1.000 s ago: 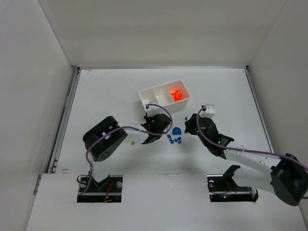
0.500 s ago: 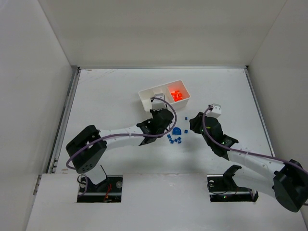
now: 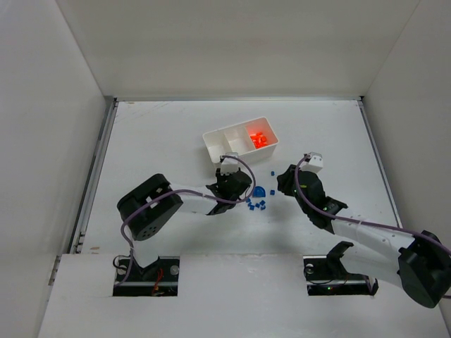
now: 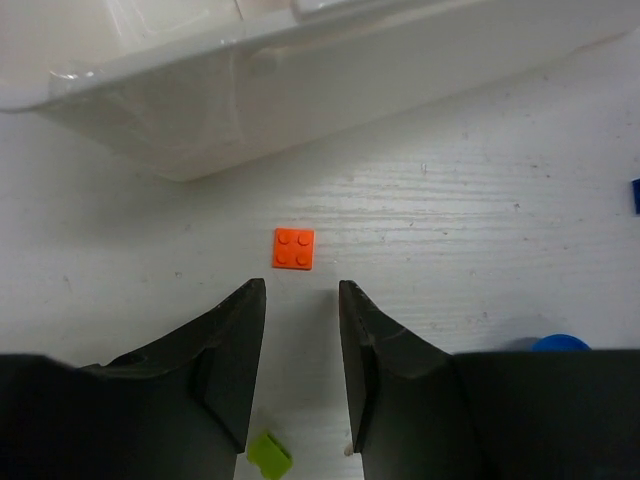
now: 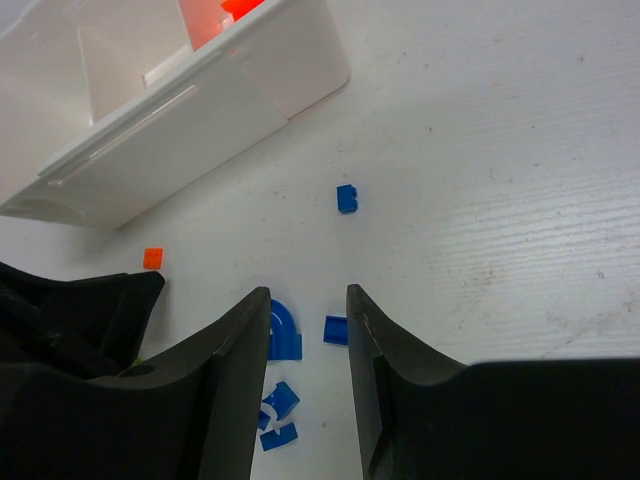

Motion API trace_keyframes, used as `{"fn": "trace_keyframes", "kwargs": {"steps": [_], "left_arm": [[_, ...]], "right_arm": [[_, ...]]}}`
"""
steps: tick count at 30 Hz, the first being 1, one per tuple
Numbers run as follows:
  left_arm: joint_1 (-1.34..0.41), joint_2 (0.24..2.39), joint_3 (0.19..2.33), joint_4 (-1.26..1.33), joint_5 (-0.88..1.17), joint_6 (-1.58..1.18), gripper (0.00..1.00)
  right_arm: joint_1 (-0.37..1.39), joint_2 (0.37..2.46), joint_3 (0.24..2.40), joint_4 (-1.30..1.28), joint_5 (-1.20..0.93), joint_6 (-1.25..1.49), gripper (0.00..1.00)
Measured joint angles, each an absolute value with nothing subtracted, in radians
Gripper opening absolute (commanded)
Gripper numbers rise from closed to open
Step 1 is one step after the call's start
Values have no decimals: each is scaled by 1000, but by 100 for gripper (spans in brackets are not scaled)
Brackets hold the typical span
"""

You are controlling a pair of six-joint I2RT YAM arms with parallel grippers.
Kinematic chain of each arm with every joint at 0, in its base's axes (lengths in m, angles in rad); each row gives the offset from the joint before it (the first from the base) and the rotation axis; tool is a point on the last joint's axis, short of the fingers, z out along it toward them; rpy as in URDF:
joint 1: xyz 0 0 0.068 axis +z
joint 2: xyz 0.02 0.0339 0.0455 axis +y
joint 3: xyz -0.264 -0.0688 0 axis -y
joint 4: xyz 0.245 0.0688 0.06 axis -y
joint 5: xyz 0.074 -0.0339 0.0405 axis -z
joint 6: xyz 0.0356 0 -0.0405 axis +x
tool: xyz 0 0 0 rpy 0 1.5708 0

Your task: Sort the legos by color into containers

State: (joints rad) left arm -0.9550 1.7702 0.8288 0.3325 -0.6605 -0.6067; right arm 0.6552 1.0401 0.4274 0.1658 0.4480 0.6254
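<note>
While an orange brick (image 4: 294,249) is seen beside the tray (image 4: 300,90), the left gripper (image 4: 301,288) and the right gripper (image 5: 307,292) are held narrowly parted, empty.

The white tray (image 3: 217,143) on the surface (image 3: 155,134) holds orange bricks (image 3: 258,139) in its right compartment. Just near of it, the left end effector (image 3: 235,180) and right end effector (image 3: 283,182) flank a rounded blue piece (image 3: 259,191) and small blue bricks (image 3: 255,205).

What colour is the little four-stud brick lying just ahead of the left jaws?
Orange. The brick shows best in the left wrist view.
</note>
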Motion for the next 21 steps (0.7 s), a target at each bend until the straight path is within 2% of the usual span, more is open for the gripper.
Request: {"fn": "trace_keyframes", "kwargs": {"steps": [21], "left_arm": [[-936, 1839, 834, 430, -678, -559, 29]], "right_arm": [[656, 1054, 427, 167, 448, 625, 42]]}}
